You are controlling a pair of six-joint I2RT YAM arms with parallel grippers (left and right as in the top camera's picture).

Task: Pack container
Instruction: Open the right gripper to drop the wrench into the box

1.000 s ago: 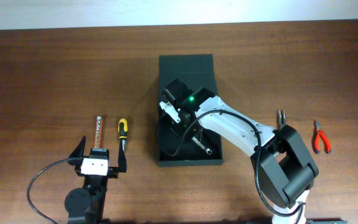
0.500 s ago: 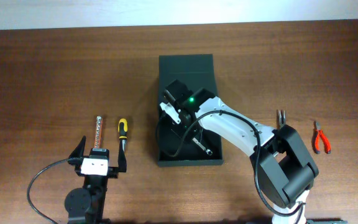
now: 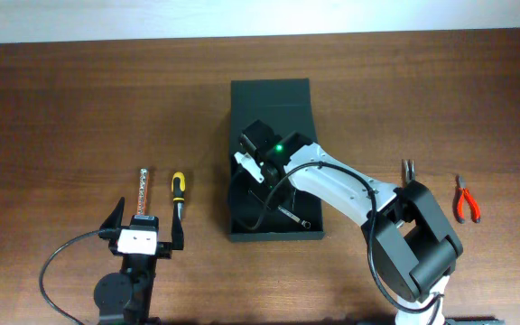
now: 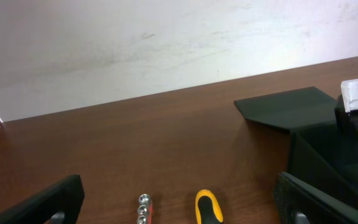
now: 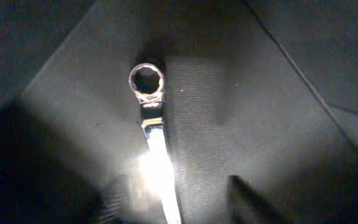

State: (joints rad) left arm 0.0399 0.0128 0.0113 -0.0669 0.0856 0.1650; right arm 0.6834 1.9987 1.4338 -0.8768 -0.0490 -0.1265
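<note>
The container (image 3: 273, 236) is a dark box at mid-table with its flap lid (image 3: 270, 95) folded back at the far end. My right gripper (image 3: 262, 176) reaches down inside it. In the right wrist view a shiny ring wrench (image 5: 148, 87) lies flat on the container floor, and my right gripper (image 5: 180, 193) stands open with one finger on each side of the shaft, not pressing it. My left gripper (image 3: 144, 221) rests open near the front left, holding nothing. The container (image 4: 316, 155) shows at the right of the left wrist view.
A yellow-and-black screwdriver (image 3: 178, 191) and a strip of sockets (image 3: 143, 190) lie just ahead of the left gripper (image 4: 179, 202). Red-handled pliers (image 3: 466, 200) and a darker pair (image 3: 409, 171) lie at the right, beside the right arm's base.
The right jaws have opened and let go of the wrench, which now lies on the container floor. The left arm has not moved.
</note>
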